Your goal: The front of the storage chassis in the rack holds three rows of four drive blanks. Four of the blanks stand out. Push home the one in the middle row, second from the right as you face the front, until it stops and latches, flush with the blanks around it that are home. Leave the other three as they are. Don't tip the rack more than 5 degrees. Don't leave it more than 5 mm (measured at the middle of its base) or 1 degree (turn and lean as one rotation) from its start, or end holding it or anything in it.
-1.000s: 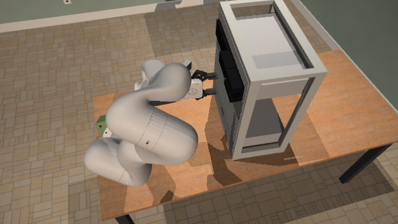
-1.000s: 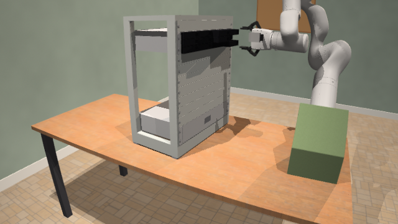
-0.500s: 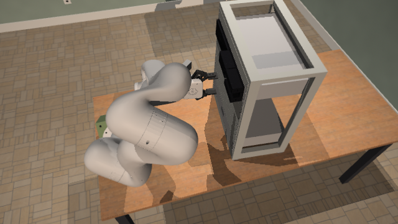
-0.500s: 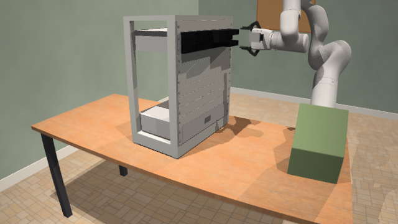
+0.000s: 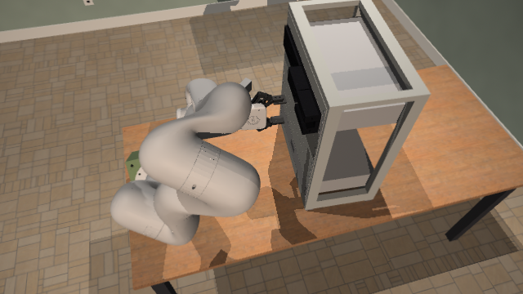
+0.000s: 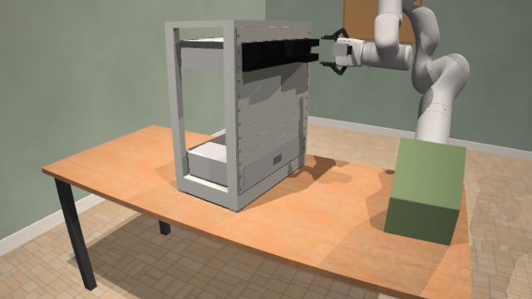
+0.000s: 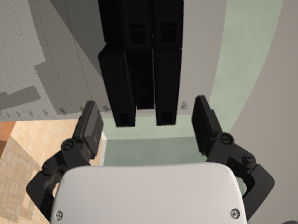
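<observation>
Black two-finger pincer [image 6: 326,51] fully spread, gripping nothing, just off black drive blanks [image 6: 276,53] high in the grey metal rack [image 6: 230,124] on the wooden counter [image 6: 291,216]; off-target push likely seats a wrong blank or shoves the rack.
</observation>
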Motion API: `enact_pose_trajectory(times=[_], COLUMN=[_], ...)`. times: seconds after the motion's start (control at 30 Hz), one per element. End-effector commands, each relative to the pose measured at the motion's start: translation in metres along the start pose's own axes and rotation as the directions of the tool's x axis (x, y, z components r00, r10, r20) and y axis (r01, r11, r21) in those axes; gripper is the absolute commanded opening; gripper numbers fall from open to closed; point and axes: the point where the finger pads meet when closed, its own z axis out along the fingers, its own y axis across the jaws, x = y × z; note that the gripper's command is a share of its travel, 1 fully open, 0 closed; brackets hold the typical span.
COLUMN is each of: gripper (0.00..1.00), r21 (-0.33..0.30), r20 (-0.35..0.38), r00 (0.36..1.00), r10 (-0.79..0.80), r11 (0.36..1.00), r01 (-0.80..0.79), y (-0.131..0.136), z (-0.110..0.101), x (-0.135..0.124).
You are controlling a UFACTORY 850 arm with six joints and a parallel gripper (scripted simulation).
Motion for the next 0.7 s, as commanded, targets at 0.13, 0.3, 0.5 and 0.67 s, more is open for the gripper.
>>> enact_pose_trajectory(times=[0.13, 0.3, 0.5, 0.67], gripper=[1.0, 1.0, 1.0, 0.0], r21=[-0.001, -0.001, -0.001, -0.001], r20=[0.001, 0.001, 0.001, 0.001], r00=[1.0, 1.0, 1.0, 1.0], r10=[0.001, 0.001, 0.001, 0.001], r11=[1.0, 1.0, 1.0, 1.0], r01=[-0.001, -0.001, -0.001, -0.001], y=[0.0007, 0.0007, 0.0007, 0.0007], z=[0.0002, 0.0002, 0.0002, 0.0002], x=[0.0001, 0.0001, 0.0001, 0.0001])
